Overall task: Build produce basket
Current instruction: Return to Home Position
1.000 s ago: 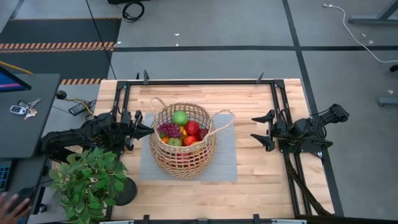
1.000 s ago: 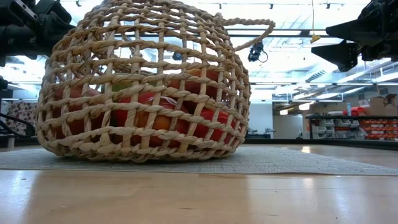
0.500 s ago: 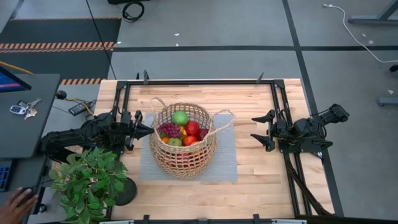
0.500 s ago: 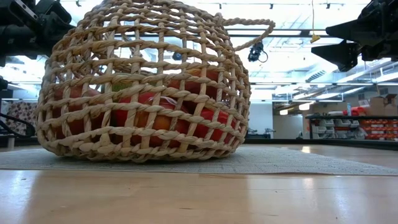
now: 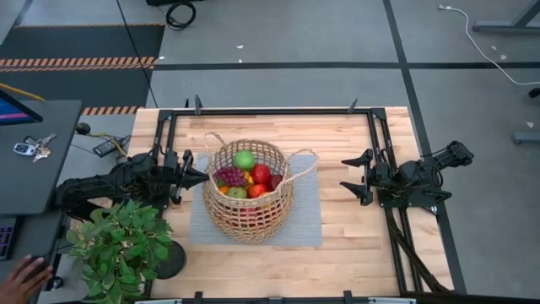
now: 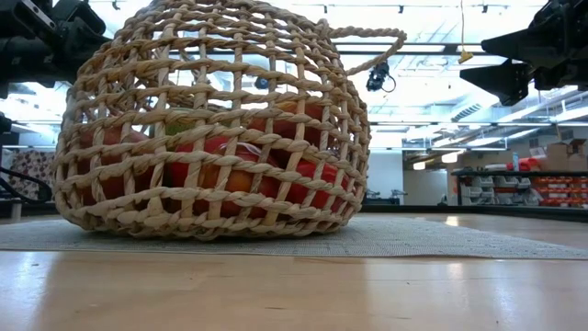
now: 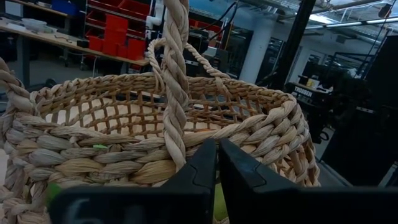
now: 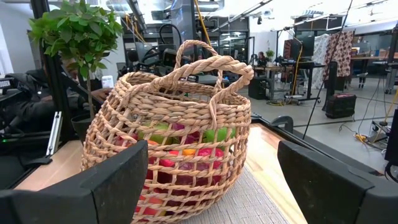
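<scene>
The tan wicker basket (image 5: 248,203) stands with its bottom on a grey mat (image 5: 308,215) at the table's middle. It holds the produce (image 5: 246,177): a green apple, purple grapes, and red, orange and yellow pieces. My left gripper (image 5: 202,177) is shut and points level at the basket's left rim (image 7: 124,155), just below the left loop handle (image 7: 174,81). My right gripper (image 5: 344,173) stands open at the table's right, well apart from the basket (image 8: 180,137), with nothing between its fingers. My left gripper has its shut fingertips (image 7: 205,155) right at the outside of the basket's left rim, coming level from the table's left. I cannot tell whether they touch the weave. The basket stands upright on the mat.
A potted green plant (image 5: 118,241) stands at the table's near left corner, beside my left arm. A black frame runs along the table's edges. A person's hand (image 5: 25,274) shows at the lower left, off the table. Bare wood lies between the mat and my right gripper.
</scene>
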Robot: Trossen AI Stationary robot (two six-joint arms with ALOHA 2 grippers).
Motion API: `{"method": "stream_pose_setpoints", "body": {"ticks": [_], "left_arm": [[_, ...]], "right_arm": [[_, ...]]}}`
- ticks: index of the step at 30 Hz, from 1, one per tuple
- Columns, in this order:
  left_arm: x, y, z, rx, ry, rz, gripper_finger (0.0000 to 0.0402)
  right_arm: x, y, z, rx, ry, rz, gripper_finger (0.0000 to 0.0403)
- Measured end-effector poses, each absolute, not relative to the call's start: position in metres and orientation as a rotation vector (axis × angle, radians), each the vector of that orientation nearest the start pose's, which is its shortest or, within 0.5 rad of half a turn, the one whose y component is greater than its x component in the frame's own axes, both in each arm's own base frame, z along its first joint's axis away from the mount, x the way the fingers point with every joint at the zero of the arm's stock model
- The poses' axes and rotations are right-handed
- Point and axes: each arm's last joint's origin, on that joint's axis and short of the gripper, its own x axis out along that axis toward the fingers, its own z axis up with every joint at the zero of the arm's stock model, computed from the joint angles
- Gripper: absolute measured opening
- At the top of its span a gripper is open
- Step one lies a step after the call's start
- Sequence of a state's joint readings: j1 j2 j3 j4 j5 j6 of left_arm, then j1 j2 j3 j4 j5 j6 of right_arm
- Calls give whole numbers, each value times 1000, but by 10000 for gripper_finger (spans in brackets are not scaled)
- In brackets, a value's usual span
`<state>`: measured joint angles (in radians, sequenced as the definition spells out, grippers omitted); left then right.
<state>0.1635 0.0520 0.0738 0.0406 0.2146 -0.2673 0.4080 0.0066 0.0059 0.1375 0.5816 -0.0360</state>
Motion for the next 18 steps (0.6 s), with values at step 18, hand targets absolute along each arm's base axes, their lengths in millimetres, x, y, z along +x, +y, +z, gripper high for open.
{"method": "stream_pose_setpoints", "body": {"ticks": [18], "left_arm": [[96, 10, 189, -255, -54, -59, 24]], "right_arm": [[91, 22, 178, 29, -117, -175, 362]]}}
